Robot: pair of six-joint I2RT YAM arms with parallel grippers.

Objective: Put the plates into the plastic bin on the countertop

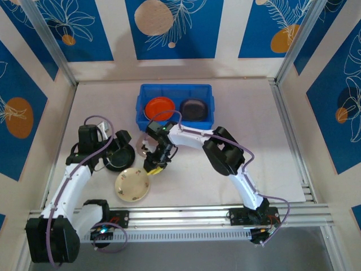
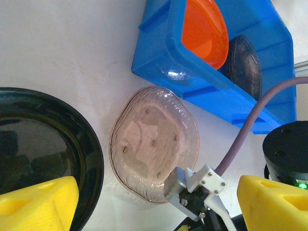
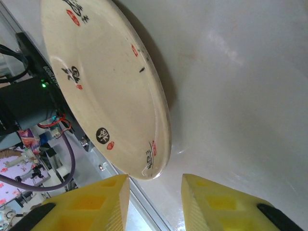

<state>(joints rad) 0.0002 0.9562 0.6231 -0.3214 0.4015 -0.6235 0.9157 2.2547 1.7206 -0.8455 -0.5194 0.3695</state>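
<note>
- Where the matte white worktop (image 1: 254,113) ends, white walls (image 1: 228,65) rise on three sides. They carry blue panels (image 1: 172,28) with white leaf outlines and orange or peach discs.
- Aluminium posts (image 1: 53,48) stand at the two back corners. A double aluminium rail (image 1: 186,214) runs along the near edge and carries both arm bases.
- Toward the back of the worktop sits the blue bin (image 1: 175,104). Inside it, an orange plate (image 1: 159,107) lies on the left and a dark plate (image 1: 194,108) on the right, side by side.
- Left of centre, a black plate (image 1: 120,160) lies on the worktop. The left hand (image 2: 156,195) hangs over its edge, yellow fingers (image 2: 41,202) spread wide and grasping nothing.
- In the left wrist view, a clear plate (image 2: 154,144) with a smoky tint lies flat between the black plate and the bin's near wall, close to both.
- Nearest the rail lies a cream plate (image 1: 132,184) with small red and black marks.
- At that plate's rim the right hand (image 3: 155,182) sits low. Its fingers are parted, the rim lies just ahead of the gap, and nothing is gripped.
- Under the cream plate's rim the worktop shows a soft shadow, with faint glare beyond it.
</note>
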